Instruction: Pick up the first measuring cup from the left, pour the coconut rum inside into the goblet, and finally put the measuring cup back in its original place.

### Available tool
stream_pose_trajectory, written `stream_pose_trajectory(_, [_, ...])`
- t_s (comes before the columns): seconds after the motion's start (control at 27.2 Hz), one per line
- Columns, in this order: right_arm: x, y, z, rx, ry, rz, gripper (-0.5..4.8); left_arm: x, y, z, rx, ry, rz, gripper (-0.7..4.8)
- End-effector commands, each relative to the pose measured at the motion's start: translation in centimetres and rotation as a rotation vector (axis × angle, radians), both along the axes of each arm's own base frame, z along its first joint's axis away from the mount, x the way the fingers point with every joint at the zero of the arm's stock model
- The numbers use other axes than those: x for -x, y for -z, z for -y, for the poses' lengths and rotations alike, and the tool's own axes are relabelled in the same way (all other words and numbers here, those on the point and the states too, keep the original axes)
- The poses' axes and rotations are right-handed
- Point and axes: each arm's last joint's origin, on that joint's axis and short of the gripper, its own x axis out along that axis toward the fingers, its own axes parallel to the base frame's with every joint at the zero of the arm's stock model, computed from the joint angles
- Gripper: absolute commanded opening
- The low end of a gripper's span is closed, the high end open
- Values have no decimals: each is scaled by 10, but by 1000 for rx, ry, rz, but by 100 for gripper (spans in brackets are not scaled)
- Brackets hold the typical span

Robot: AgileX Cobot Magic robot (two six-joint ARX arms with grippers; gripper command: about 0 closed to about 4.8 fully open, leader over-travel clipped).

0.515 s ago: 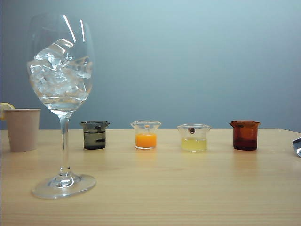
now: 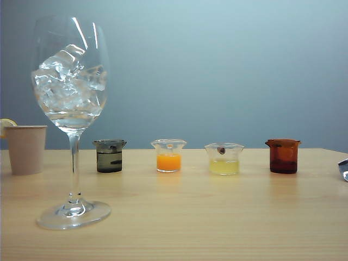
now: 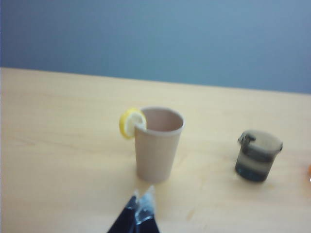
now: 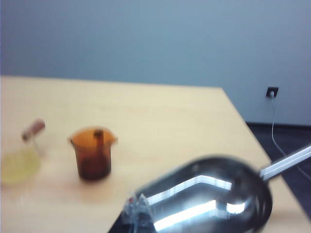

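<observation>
The first measuring cup (image 2: 109, 156) is a small smoky grey beaker standing leftmost in the row of cups on the wooden table. The coconut rum (image 2: 109, 162) fills its lower half and looks dark grey. The goblet (image 2: 70, 81), tall and clear with ice cubes in its bowl, stands in front and to the left of it. In the left wrist view my left gripper (image 3: 141, 200) is shut and empty, just short of a beige paper cup (image 3: 158, 145), with the measuring cup (image 3: 257, 155) off to one side. My right gripper (image 4: 136, 202) is shut, close to a shiny metal scoop (image 4: 209, 199).
The paper cup (image 2: 25, 149) with a lemon slice (image 3: 130, 122) stands at the far left. Right of the grey cup stand an orange-liquid cup (image 2: 168, 156), a pale-yellow cup (image 2: 224, 159) and an amber-brown cup (image 2: 283, 156). The scoop's edge (image 2: 343, 168) shows at the far right, near the table's end.
</observation>
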Motion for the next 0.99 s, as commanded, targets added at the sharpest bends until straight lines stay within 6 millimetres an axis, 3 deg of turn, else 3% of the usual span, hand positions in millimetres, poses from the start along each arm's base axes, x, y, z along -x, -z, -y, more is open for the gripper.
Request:
stream_pose_trajectory(0.04, [12, -36, 1, -62, -4, 42, -2, 6, -25, 0, 12, 0, 86, -5])
stream_pose_trajectory(0.15, [21, -63, 1, -64, -6, 73, -2, 12, -44, 0, 11, 1, 129, -5])
stream_pose_trajectory(0.48, [27, -115, -1, -58, -88, 116, -2, 14, -91, 0, 11, 2, 143, -5])
stream_pose_trajectory(0.7, [19, -149, -4, -48, -183, 115, -2, -3, -123, 1, 7, 30, 97, -5])
stream_pose_trajectory(0.99, [8, -169, -11, -45, -300, 98, -2, -37, -142, 4, 5, 153, -6, -5])
